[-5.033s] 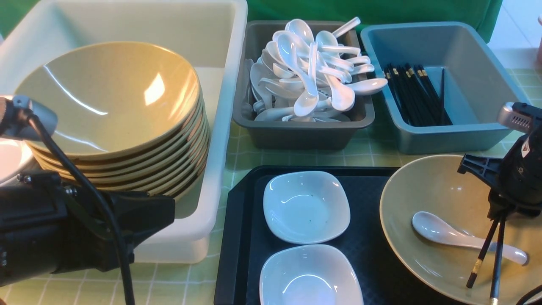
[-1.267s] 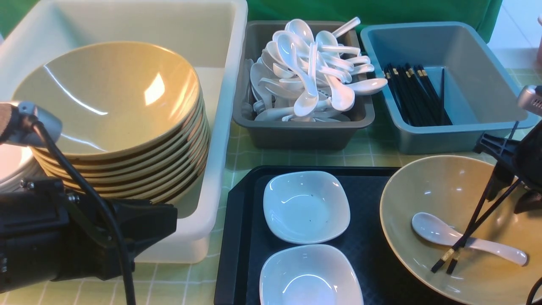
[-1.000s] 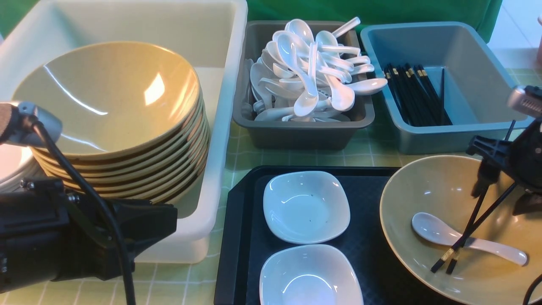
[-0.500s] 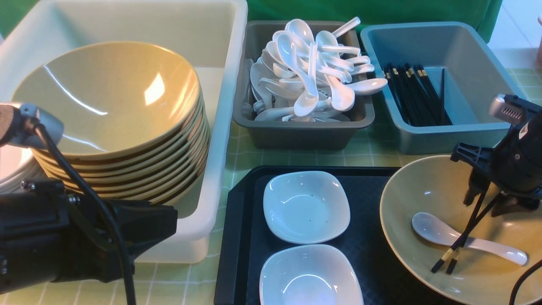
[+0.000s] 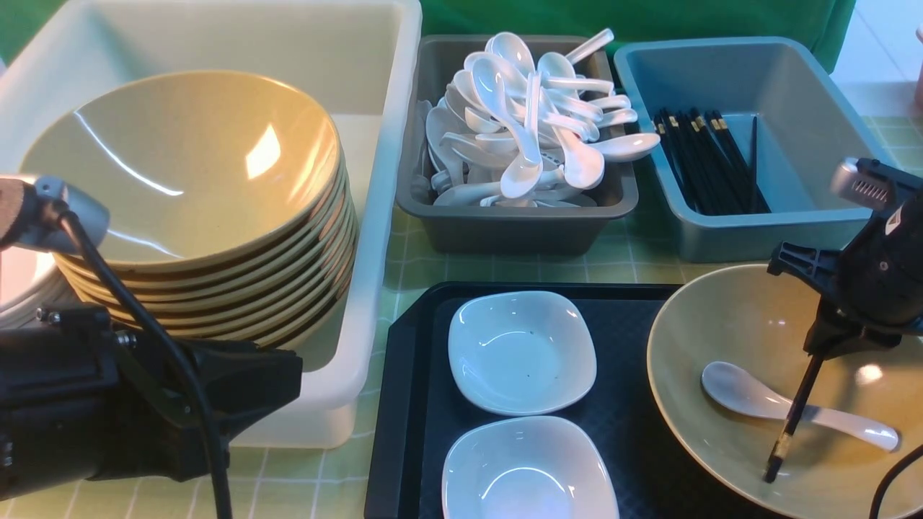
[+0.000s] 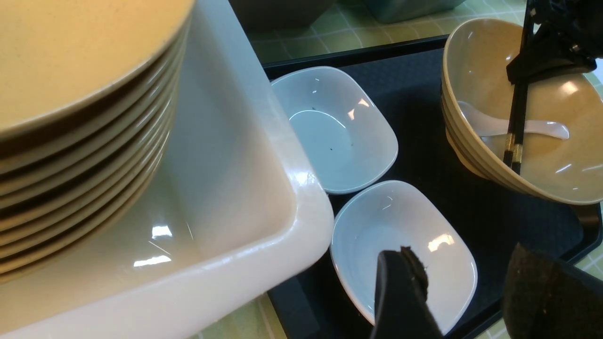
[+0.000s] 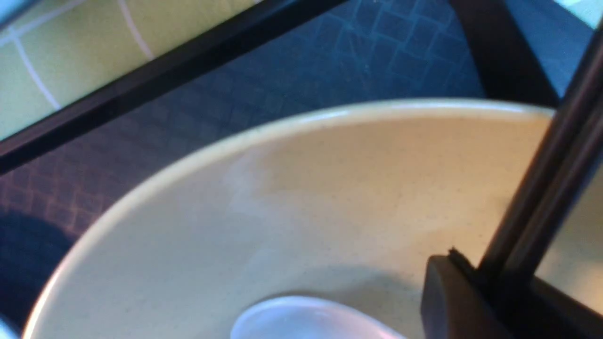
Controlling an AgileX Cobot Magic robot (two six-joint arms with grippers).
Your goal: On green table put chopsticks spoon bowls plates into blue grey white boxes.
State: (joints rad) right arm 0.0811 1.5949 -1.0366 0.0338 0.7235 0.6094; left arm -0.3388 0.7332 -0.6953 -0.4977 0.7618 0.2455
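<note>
My right gripper (image 5: 829, 344) is shut on a pair of black chopsticks (image 5: 792, 422). They hang steeply into a tan bowl (image 5: 721, 324) on the right of the black tray, their gold-banded ends low in it. A white spoon (image 5: 750, 396) lies in that bowl. The held chopsticks also show in the left wrist view (image 6: 516, 117) and the right wrist view (image 7: 551, 188). My left gripper (image 6: 464, 287) is open and empty well to the left of the near white plate (image 6: 405, 235). A second plate (image 5: 520, 352) lies behind it.
The white box (image 5: 393, 144) holds a tall stack of bowls (image 5: 187, 166). The grey box (image 5: 505, 231) is piled with spoons. The blue box (image 5: 793, 231) holds several chopsticks (image 5: 703, 158). The black tray (image 5: 411, 404) rests on the green table (image 5: 620, 270).
My right gripper has shifted left over the bowl. The held chopsticks, splayed and slanted before, now hang together and steeper. The left arm has barely moved.
</note>
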